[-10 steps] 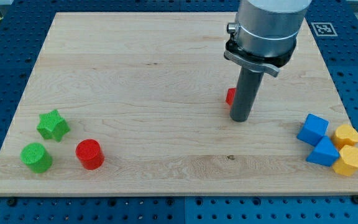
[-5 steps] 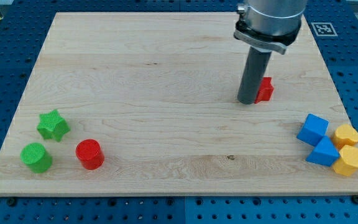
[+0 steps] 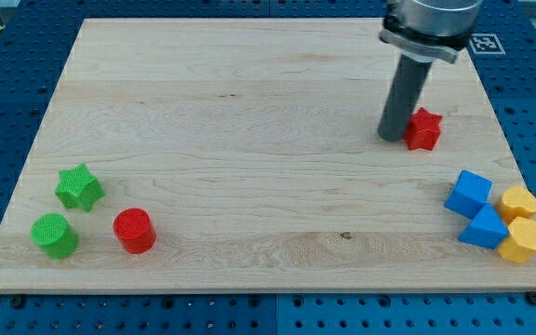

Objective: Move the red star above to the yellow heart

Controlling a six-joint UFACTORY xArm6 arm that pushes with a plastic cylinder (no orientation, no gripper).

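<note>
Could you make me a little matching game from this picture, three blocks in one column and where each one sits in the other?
Blocks:
1. red star
2. green star
3. yellow heart

Places:
A. near the view's left edge, above the green cylinder
B. by the view's right edge, next to the blue cube
C. right beside my tip, on its right in the view

Pairs: 1-C, 2-A, 3-B

The red star is pressing against my tip on the view's right; further right and below, the yellow heart and blue blocks are crowding together.
</note>
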